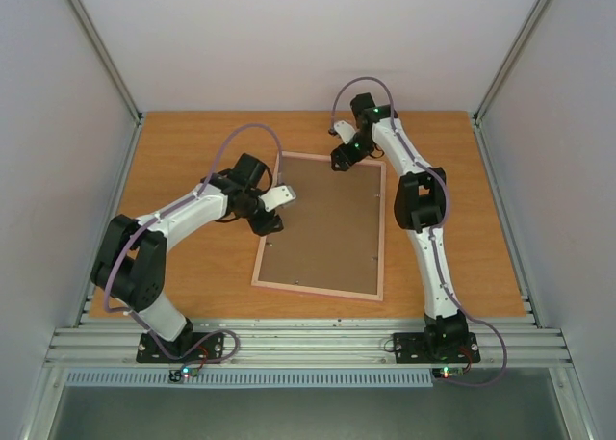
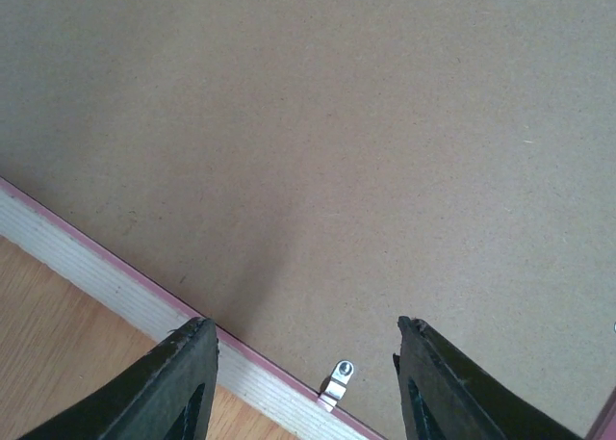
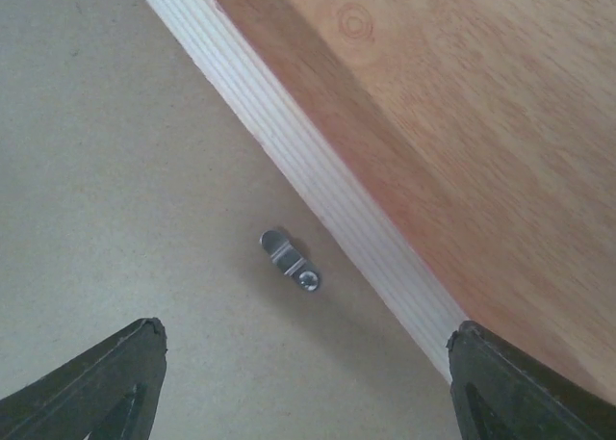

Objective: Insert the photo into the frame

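The frame [image 1: 318,291] lies face down on the table, its narrow pink rim around a plain brown backing board [image 1: 327,228]. The photo is hidden. My left gripper [image 1: 279,212] is open and empty over the frame's left edge. In the left wrist view it [image 2: 303,324] straddles a small metal clip [image 2: 337,380] at the rim [image 2: 96,267]. My right gripper [image 1: 339,158] is open and empty over the frame's far edge. In the right wrist view it [image 3: 308,326] hovers above another clip [image 3: 291,261] beside the pale rim [image 3: 318,180].
The wooden table [image 1: 192,267] is enclosed by pale walls at the left, right and back. A metal rail [image 1: 308,344] runs along the near edge at the arm bases. Small clips dot the backing board's edges.
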Robot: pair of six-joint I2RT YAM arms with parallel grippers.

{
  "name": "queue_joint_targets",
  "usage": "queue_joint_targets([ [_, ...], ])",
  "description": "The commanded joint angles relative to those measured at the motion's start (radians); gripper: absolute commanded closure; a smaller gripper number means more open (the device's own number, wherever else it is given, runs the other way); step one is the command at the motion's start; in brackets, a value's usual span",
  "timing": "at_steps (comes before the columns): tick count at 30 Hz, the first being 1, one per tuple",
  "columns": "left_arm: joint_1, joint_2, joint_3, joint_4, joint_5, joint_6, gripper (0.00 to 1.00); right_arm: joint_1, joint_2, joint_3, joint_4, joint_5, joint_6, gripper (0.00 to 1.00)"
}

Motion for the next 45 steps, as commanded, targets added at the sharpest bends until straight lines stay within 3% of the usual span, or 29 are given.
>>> queue_joint_targets([
  [1, 0.006, -0.001, 0.000, 0.006, 0.015, -0.016, 0.48, 0.006, 0.064, 0.038, -0.003, 0.088, -0.017, 0.21],
  [8, 0.007, 0.012, 0.011, 0.003, 0.018, -0.014, 0.48, 0.011, 0.109, 0.054, 0.004, 0.159, -0.049, 0.25],
  [20, 0.007, 0.041, 0.043, -0.006, 0.023, -0.009, 0.48, 0.038, 0.124, 0.053, 0.000, 0.115, -0.072, 0.26],
  [27, 0.007, 0.034, 0.037, -0.010, 0.015, -0.005, 0.48, 0.038, 0.153, 0.052, 0.009, 0.196, -0.037, 0.43],
  [37, 0.007, 0.033, 0.032, -0.005, 0.018, -0.006, 0.48, 0.044, 0.149, 0.053, -0.030, 0.118, -0.044, 0.31],
  [45, 0.007, 0.030, 0.029, -0.004, 0.016, -0.001, 0.48, 0.057, 0.152, 0.053, -0.064, 0.077, -0.097, 0.27],
])
